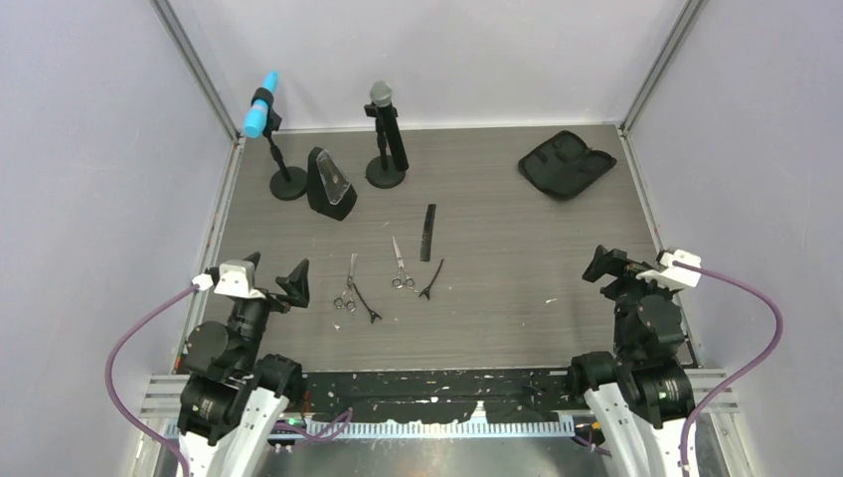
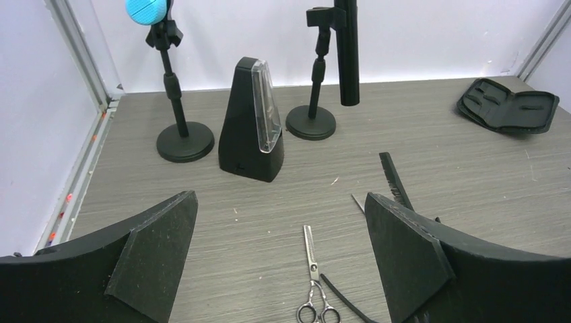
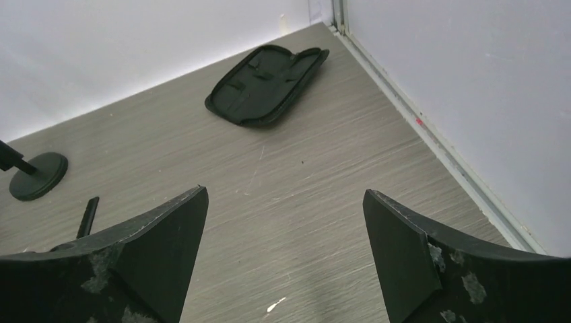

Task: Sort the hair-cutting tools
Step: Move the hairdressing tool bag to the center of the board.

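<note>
Worktop (image 1: 517, 298) from overhead carries, at its middle, left scissors (image 1: 347, 288) just beside left clip (image 1: 366, 304), right scissors (image 1: 400, 266) near right clip (image 1: 432, 280), and comb (image 1: 428, 232) behind them. On my left wrist camera, the left claw (image 2: 279, 198) is spread wide and empty, with the left scissors lying ahead. On my right wrist camera, the right claw (image 3: 283, 195) is equally wide, gripping nothing.

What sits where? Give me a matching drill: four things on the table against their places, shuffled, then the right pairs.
Things:
1. comb
2. pouch
3. blue microphone
4. metronome

Places:
A. far right corner
B. just right of the blue microphone's base
C. mid-table
D. far left corner

Pairs: 1-C, 2-A, 3-D, 4-B
</note>
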You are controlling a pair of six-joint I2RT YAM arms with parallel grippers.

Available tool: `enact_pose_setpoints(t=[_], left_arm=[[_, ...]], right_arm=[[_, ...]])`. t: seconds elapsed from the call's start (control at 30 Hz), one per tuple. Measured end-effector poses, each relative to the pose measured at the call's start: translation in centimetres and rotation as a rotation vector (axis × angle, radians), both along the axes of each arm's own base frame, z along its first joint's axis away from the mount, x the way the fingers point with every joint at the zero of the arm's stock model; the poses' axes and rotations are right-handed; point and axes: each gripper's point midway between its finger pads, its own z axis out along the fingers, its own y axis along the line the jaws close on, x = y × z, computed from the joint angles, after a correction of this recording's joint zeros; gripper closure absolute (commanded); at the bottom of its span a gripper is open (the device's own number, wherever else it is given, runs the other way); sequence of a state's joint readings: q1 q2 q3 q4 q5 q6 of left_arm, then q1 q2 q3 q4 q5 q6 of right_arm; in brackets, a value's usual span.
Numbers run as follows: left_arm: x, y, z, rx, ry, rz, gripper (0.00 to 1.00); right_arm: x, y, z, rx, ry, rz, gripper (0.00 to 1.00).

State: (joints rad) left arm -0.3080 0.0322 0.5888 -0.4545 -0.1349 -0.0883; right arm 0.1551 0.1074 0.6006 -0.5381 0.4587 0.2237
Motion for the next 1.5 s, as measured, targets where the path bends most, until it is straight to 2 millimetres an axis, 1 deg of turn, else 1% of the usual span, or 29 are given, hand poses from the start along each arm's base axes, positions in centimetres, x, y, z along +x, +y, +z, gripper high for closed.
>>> enact_pose_setpoints(t=[0.2,0.3,0.43,0.47,0.5,0.6,0.7,0.8,0.93,0.97,1.0,1.13,1.27,1.37,1.5], left_arm=[[-0.1,0.8,-0.1,-0.009,0.003,0.042,0.00],[0.0,1.4,-0.3,-0.015,0.010,0.078,0.00],[0.0,2.3,-0.7,-0.019,0.026,0.127,0.00],[0.0,2.4,-0.7,-0.019,0.028,0.138,0.00],[0.0,2.5,-0.8,-0.020,0.029,0.141,0.00],[0.0,2.6,-0.8,-0.021,0.030,0.149,0.00],[0.0,2.8,-0.8,-0.022,0.030,0.159,0.00],[0.0,3.0,-0.8,-0.023,0.031,0.167,0.00],[0.0,3.0,-0.9,-0.022,0.034,0.169,0.00],[0.0,3.0,-0.9,-0.022,0.034,0.167,0.00],[0.0,2.9,-0.9,-0.021,0.035,0.167,0.00],[0.0,3.0,-1.0,-0.020,0.038,0.167,0.00],[0.1,2.9,-1.1,-0.016,0.046,0.167,0.00],[0.4,2.8,-1.4,-0.007,0.064,0.167,0.00],[0.6,2.7,-1.6,-0.002,0.074,0.167,0.00]], right_arm=[[2.1,1.0,-1.9,0.028,0.114,0.023,0.05],[4.1,1.7,-3.2,0.063,0.184,0.033,0.05],[7.6,3.0,-5.5,0.115,0.294,0.045,0.05],[8.9,3.4,-6.3,0.134,0.331,0.045,0.05],[9.7,3.6,-6.7,0.147,0.346,0.045,0.04],[13.5,3.8,-9.4,0.201,0.436,0.033,0.05],[16.4,3.0,-11.9,0.268,0.479,0.007,0.05],[18.9,1.3,-13.2,0.331,0.481,-0.031,0.04],[23.0,-1.0,-13.8,0.404,0.448,-0.062,0.02],[24.5,-1.4,-13.9,0.428,0.438,-0.058,0.01],[25.1,-2.1,-14.0,0.440,0.428,-0.067,0.00],[28.9,-3.5,-14.8,0.530,0.393,-0.052,0.04],[31.1,-3.9,-16.6,0.608,0.391,-0.036,0.08],[32.6,-3.7,-18.2,0.660,0.407,-0.028,0.13],[33.5,-3.5,-19.9,0.704,0.423,-0.028,0.21]])
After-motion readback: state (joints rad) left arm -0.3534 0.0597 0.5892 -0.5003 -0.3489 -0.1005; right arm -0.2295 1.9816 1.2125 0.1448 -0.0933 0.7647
